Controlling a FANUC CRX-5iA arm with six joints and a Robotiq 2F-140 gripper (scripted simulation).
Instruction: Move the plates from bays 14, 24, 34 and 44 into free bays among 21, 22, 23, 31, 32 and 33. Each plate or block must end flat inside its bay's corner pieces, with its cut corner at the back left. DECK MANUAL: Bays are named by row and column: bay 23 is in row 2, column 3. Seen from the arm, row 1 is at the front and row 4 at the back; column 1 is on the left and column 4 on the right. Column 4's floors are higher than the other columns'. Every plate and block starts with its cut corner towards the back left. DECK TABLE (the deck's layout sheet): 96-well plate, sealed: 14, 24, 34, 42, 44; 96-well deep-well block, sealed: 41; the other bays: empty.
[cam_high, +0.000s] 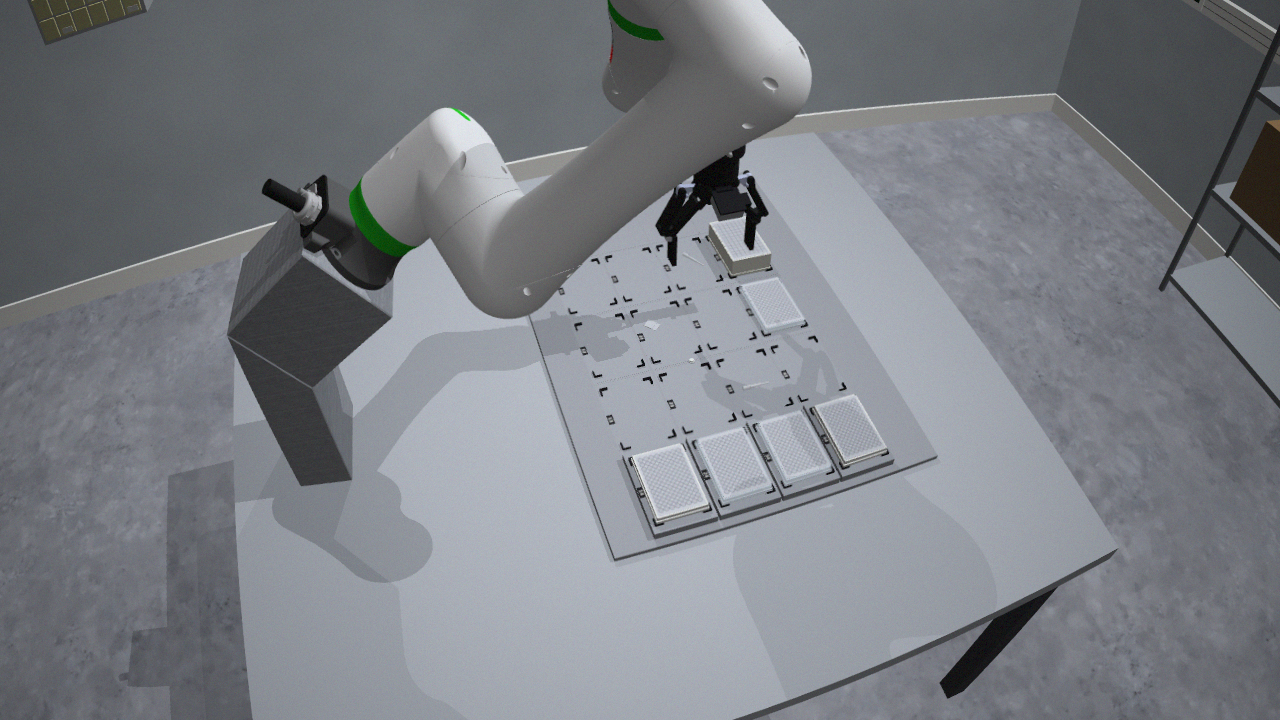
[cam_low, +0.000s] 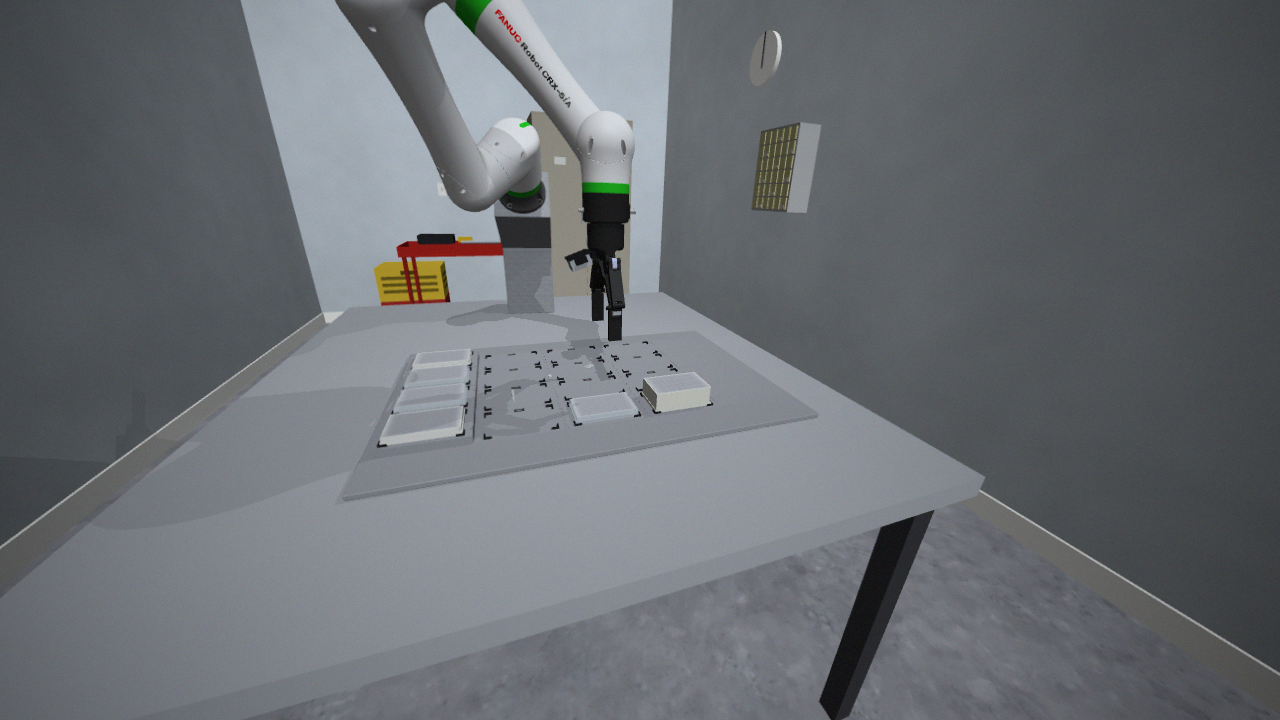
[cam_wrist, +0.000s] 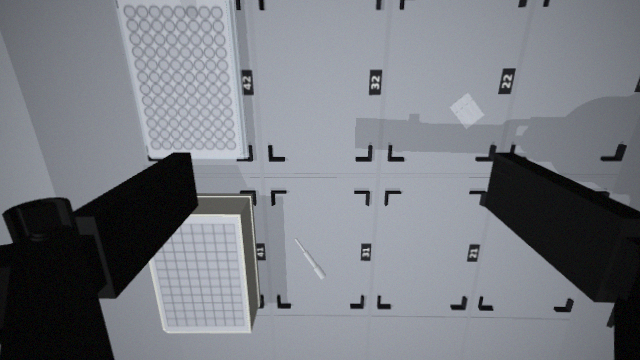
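Jaws (cam_high: 711, 254) (cam_low: 606, 328) wide, nothing between them, hovering over the column 1/2 side; step in hand reads as an empty move towards the next plate. All four targets sit well ahead of the jaws, in column 4: plate 14 (cam_high: 671, 481) (cam_low: 443, 359), plate 24 (cam_high: 733, 463) (cam_low: 438, 375), plate 34 (cam_high: 793, 445) (cam_low: 431, 396), plate 44 (cam_high: 850, 429) (cam_low: 422, 425). Stay high past the tall block (cam_high: 740, 244) (cam_low: 676, 392) (cam_wrist: 207, 275) by one finger, square up over the plate, descend straight and stop early for the raised floor. Neighbours are close, so watch finger clearance. Bay 31 holds a thin white stick (cam_high: 691, 258) (cam_wrist: 312, 261), bay 22 a pale square chip (cam_high: 652, 325) (cam_low: 588, 366) (cam_wrist: 467, 110); either could tilt a plate. Plates are low rectangles, round wells under glossy seal; block is cream, square-gridded; counter (cam_high: 501, 555) (cam_low: 626, 537) matte grey
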